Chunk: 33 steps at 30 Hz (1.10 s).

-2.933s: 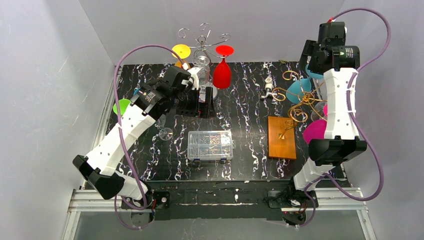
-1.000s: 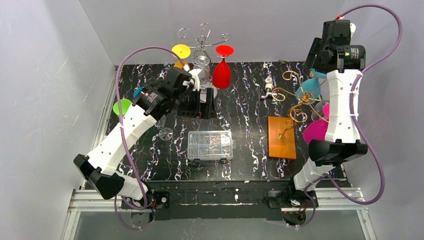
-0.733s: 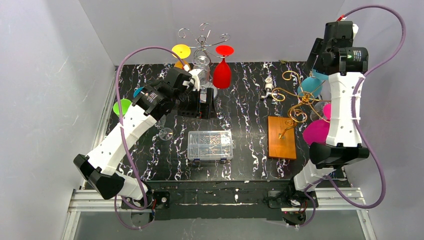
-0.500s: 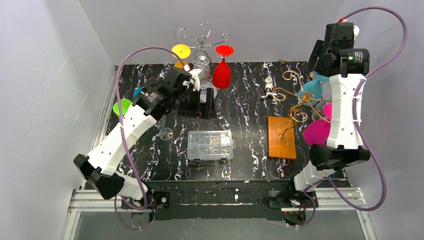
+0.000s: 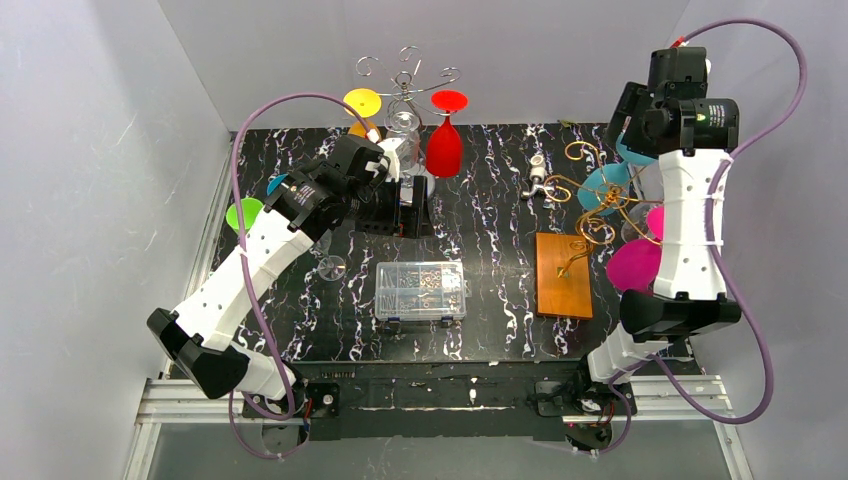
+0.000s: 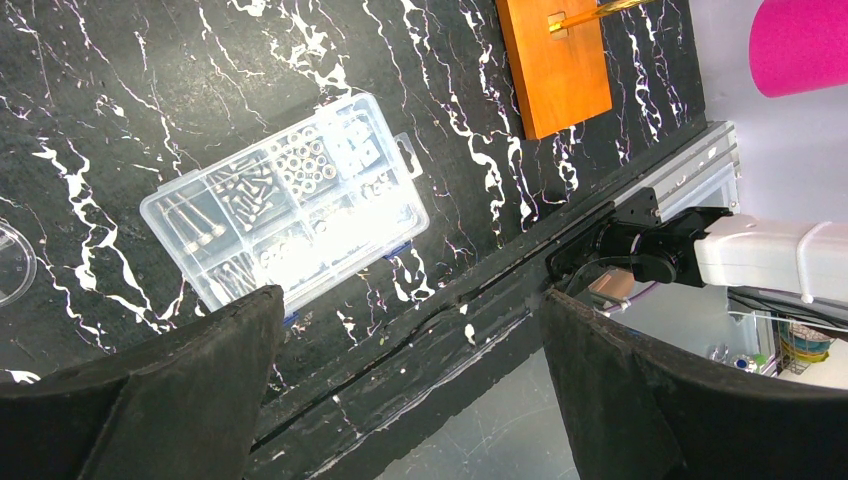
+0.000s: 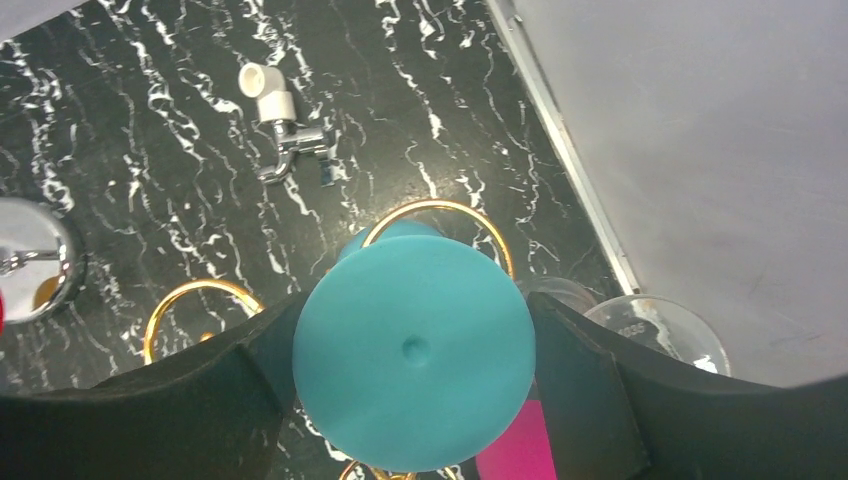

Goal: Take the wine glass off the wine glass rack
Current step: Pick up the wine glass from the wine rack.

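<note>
Black marbled table (image 5: 500, 225) carries a clear parts box (image 5: 421, 290), orange rack base (image 5: 564, 280) and small tap (image 5: 538, 176).

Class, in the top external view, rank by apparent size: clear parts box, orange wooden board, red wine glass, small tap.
Largest: clear parts box and orange wooden board, too alike to separate.
Then: red wine glass.
Smallest: small tap.

The right arm (image 5: 690, 200) is holding the teal wine glass (image 7: 413, 385).

Clear screw organiser box (image 5: 421, 290), chrome tap fitting (image 5: 539, 177), black marbled table (image 5: 500, 230)
</note>
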Each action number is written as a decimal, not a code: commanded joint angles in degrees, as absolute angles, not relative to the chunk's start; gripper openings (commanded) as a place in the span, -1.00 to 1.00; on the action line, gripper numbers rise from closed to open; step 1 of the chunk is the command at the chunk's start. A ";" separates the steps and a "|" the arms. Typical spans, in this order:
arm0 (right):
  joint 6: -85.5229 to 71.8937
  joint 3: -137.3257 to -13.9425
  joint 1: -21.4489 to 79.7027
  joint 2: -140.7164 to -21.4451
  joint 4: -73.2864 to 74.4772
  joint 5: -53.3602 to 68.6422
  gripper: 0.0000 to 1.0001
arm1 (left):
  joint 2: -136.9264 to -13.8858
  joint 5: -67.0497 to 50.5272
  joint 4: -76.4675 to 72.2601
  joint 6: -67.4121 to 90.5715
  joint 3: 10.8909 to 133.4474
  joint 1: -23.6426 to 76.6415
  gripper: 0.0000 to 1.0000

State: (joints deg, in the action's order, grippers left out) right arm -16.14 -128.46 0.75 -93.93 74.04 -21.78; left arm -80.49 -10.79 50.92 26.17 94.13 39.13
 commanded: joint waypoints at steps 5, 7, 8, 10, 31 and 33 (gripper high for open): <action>-18.44 -128.76 1.42 -90.71 73.52 -15.60 0.33 | -79.20 -10.66 50.98 25.84 94.29 39.21 0.97; -18.67 -128.68 2.01 -90.88 73.21 -15.43 0.33 | -79.16 -10.47 51.01 25.92 94.38 39.23 0.97; -18.95 -128.67 2.34 -91.02 72.95 -15.24 0.33 | -79.15 -10.38 51.02 25.95 94.44 39.20 0.97; -19.37 -128.87 3.06 -91.46 72.24 -15.00 0.33 | -79.27 -10.29 51.04 26.00 94.53 39.17 0.97; -18.55 -136.74 5.99 -100.96 67.55 -18.15 0.34 | -80.88 -10.36 51.20 26.85 96.32 39.13 0.97; -18.42 -137.77 6.64 -101.91 67.43 -18.02 0.34 | -81.11 -10.35 51.09 27.26 96.45 39.13 0.97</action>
